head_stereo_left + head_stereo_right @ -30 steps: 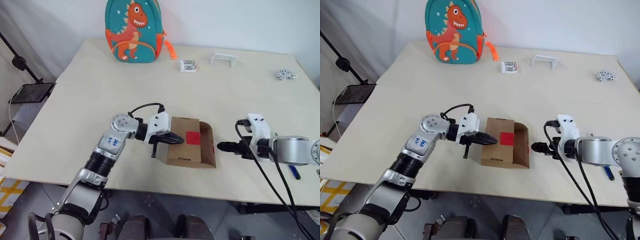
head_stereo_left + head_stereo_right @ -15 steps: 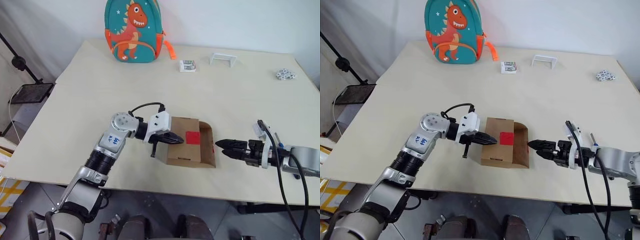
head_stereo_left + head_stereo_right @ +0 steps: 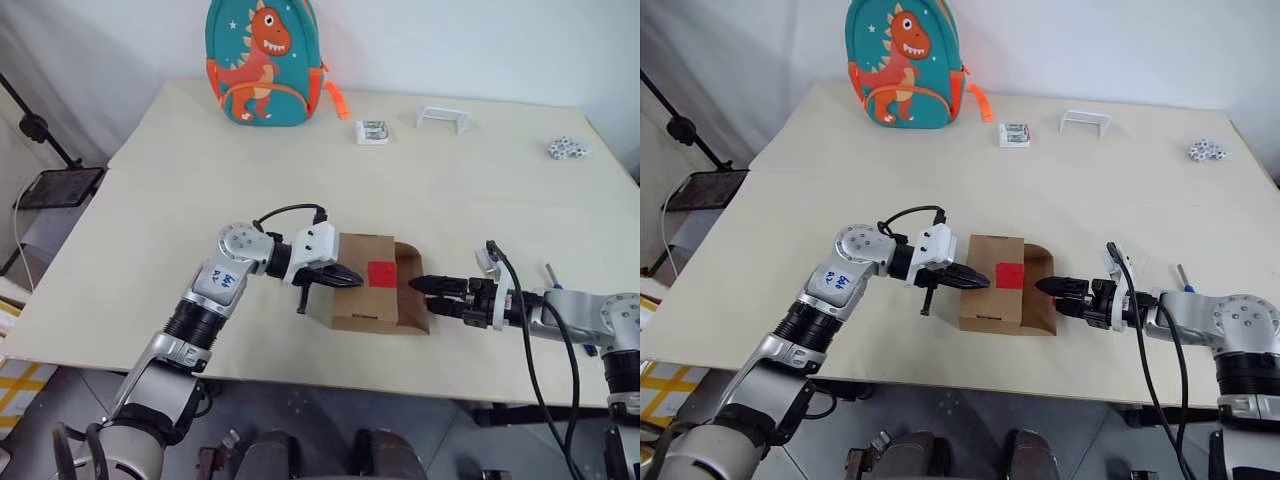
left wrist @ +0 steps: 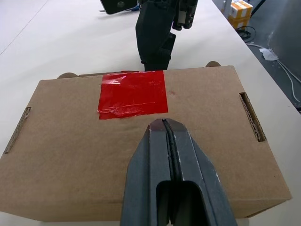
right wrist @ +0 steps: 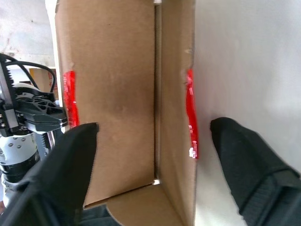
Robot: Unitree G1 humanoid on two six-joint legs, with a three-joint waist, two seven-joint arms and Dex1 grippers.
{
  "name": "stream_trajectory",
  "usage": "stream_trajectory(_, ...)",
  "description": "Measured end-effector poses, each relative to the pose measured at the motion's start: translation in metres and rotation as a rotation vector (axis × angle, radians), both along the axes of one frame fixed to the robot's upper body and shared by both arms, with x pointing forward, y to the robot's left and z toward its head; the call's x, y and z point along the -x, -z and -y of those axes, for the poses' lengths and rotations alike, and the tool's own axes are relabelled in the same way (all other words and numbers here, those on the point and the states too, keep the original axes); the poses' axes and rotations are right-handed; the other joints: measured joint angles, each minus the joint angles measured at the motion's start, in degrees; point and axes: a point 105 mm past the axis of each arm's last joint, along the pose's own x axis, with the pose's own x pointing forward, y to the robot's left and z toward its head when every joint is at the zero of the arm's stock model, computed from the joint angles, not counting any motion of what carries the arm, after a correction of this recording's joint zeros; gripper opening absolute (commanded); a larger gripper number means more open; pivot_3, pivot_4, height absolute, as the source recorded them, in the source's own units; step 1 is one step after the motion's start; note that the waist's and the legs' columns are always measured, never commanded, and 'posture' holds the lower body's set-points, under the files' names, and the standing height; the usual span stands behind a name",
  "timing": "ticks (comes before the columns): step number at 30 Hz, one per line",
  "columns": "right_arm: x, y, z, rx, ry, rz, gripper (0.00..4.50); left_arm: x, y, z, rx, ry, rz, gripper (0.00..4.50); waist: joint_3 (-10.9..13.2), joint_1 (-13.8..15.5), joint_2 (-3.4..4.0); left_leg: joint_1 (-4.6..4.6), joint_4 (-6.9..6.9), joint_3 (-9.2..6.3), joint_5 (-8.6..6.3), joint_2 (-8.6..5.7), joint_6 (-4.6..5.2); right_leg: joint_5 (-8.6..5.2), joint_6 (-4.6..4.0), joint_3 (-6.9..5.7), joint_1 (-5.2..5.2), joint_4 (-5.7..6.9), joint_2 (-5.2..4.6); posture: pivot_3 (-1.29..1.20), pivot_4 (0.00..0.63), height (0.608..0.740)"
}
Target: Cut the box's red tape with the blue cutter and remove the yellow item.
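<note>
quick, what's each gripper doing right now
Left gripper: jaws shut, empty, tips resting on top of the box beside the red tape.
Right gripper: jaws open, holding nothing, at the box's open flap side.

The box (image 3: pixel 362 283), brown cardboard, lies near the table's front edge, flap open rightward (red tape (image 3: pixel 382 273) on top, cut).

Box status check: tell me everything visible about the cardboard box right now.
The box is small, plain brown cardboard, lying near the table's front edge. Its flap hangs open on the right side. Red tape is split between lid and flap. The shut left tool rests on its top; the open right tool points into the opening.
</note>
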Motion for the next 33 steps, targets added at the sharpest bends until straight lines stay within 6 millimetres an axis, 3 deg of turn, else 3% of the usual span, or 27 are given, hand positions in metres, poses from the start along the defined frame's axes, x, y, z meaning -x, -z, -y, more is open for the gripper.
stream_trajectory(8, -0.002, 0.013, 0.002, 0.018, 0.007, -0.014, 0.41, 0.000, 0.000, -0.002, -0.008, -0.002, -0.001, 0.00, 0.00, -0.46, 0.01, 0.03, 0.00, 0.01, 0.00, 0.01, -0.01, 0.00, 0.00, 0.01, 0.00, 0.04, 0.00, 0.00, 0.150, 0.740)
stream_trajectory(33, -0.006, 0.014, -0.018, 0.051, -0.071, 0.025, 0.41, 0.000, 0.001, -0.005, -0.018, -0.002, -0.005, 0.00, -0.09, -2.31, -0.15, 0.21, -0.06, 0.09, 0.04, 0.14, -0.08, 0.00, 0.00, 0.17, 0.03, 0.13, -0.01, 0.00, 0.150, 0.740)
